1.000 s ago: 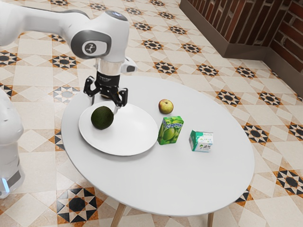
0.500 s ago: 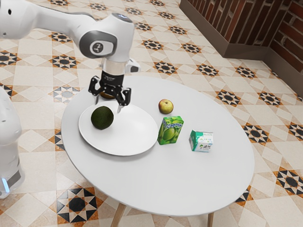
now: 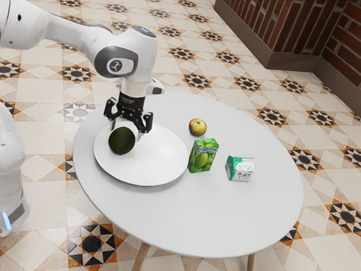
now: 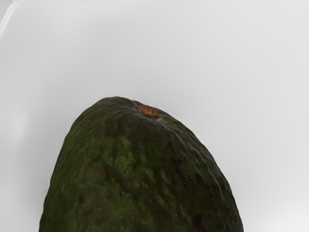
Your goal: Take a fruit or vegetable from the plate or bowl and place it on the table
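avo [image 4: 140, 179] on plate [image 3: 149, 169], stem end [image 4: 147, 111] + long axis outward from wide-spread end effector [image 3: 127, 131], tilt unclear tbh

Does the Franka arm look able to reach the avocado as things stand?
Probably yes: the gripper is open and close to the avocado, and I see nothing blocking the way.

Patterned tile floor [image 3: 237, 62] with dark star motifs around a round pale table [image 3: 225, 212], brick wall [image 3: 299, 28] beyond.
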Tool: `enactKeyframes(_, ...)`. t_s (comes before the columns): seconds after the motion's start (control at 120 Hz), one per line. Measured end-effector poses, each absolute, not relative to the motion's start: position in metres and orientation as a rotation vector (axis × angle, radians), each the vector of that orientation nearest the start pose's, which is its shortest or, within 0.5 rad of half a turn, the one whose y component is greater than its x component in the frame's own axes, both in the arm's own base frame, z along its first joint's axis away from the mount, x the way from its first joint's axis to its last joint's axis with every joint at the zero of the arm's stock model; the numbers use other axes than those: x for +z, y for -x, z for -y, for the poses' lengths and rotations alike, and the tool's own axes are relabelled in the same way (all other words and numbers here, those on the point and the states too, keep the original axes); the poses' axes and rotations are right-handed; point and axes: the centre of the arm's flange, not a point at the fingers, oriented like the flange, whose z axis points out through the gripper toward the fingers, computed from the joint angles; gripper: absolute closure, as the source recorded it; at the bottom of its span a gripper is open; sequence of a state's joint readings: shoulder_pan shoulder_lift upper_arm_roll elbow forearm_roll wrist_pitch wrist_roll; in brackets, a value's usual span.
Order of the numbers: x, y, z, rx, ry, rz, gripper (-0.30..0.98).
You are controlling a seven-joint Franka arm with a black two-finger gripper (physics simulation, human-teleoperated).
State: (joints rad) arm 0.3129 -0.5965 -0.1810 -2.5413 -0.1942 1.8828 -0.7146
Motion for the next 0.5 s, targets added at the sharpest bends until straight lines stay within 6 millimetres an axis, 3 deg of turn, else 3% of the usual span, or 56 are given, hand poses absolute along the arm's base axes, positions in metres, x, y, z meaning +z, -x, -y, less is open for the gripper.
enactKeyframes(0.5, 0.435, -0.362, -0.035, 0.158, 2.86, 1.432, 0.0)
